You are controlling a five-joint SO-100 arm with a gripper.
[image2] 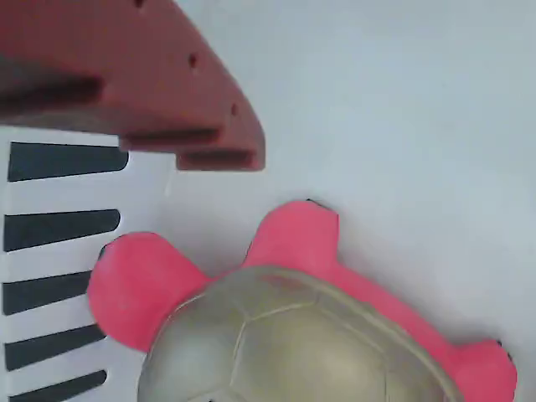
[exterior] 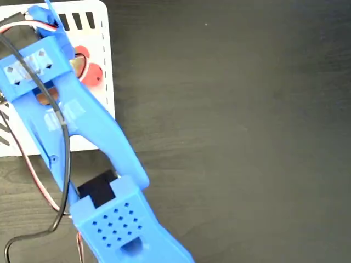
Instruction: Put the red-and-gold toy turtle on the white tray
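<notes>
1. Red-and-gold squishy toy turtle (image2: pixel 285 327) lies on the flat white rectangular tray (exterior: pixel 107 66), upper left of the fixed view.
2. I see one red gripper finger (image2: pixel 151 92) above it, not touching; I cannot tell how wide the gripper is.

Fixed view: tray (exterior: pixel 104 66) in the upper left corner of the frame, on the table (exterior: pixel 236 131). Turtle (exterior: pixel 88 68) on the tray near its right edge. Arm (exterior: pixel 82 142) runs from bottom centre up-left over the tray, just left of the turtle. Wrist view: turtle (image2: pixel 285 327) at lower centre, gripper finger (image2: pixel 134 84) upper left above it.
</notes>
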